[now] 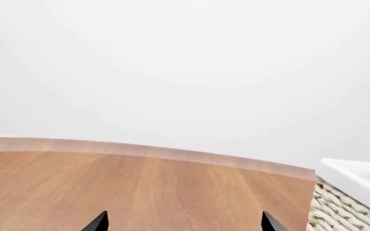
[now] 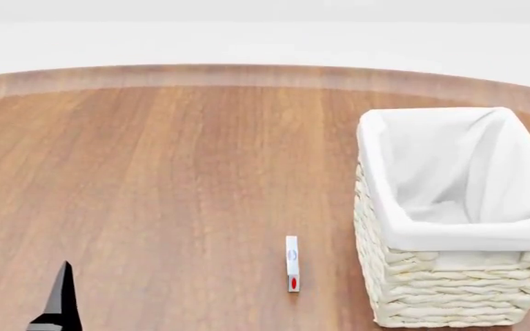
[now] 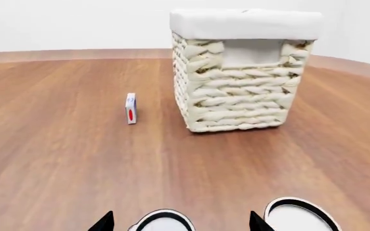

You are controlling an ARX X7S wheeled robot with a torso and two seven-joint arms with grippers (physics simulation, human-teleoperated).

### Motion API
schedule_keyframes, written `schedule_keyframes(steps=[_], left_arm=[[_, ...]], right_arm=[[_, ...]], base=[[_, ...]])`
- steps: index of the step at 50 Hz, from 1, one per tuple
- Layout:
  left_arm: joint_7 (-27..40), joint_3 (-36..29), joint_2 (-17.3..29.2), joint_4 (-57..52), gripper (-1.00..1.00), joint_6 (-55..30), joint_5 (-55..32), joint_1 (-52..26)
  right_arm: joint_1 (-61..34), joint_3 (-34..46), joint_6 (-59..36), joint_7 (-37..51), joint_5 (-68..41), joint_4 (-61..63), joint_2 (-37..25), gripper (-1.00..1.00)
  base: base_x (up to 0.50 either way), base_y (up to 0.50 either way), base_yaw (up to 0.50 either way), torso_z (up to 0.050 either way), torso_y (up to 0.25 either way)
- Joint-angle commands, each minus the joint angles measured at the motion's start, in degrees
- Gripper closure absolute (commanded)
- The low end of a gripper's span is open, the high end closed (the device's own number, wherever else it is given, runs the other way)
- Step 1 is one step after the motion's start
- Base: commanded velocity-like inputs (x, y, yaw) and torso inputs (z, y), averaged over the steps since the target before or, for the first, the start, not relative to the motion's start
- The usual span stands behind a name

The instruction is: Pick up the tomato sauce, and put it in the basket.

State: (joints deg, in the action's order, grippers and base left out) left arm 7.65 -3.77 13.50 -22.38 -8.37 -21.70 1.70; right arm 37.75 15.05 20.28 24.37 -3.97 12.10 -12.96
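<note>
Right gripper [image 3: 179,224] spread wide and empty, I take the white-topped can between its tips for the tomato sauce [image 3: 162,222], label hidden, a second can [image 3: 300,214] just right, the basket [image 3: 236,91] far ahead, the left gripper [image 2: 18,279] farther off and also parted.

Basket [image 1: 355,204] cropped by frame edge; both claws mostly out of frame.

basket [image 2: 449,289]: rough woven wicker, cloth liner | table [image 2: 173,179]: smooth wood

wooden table [image 2: 173,179], wicker basket [image 2: 449,283] standing on it, small white box [image 2: 292,272] just beside
</note>
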Motion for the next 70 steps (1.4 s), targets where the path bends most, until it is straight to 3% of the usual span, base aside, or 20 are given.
schedule_keyframes(steps=[1, 70], left_arm=[[0.2, -0.5, 0.2, 0.5, -1.00, 0.3, -0.1, 0.0], [0.9, -1.2, 1.5, 2.7, -1.00, 2.3, -1.7, 0.2]], right_arm=[[-2.0, 1.0, 1.4, -1.0, -2.6, -5.1, 0.1, -1.00], [-13.6, 5.7, -0.9, -5.5, -12.0, -21.0, 0.0, -1.00]], base=[[0.00, 0.00, 0.00, 0.000, 0.000], [0.00, 0.00, 0.00, 0.000, 0.000]])
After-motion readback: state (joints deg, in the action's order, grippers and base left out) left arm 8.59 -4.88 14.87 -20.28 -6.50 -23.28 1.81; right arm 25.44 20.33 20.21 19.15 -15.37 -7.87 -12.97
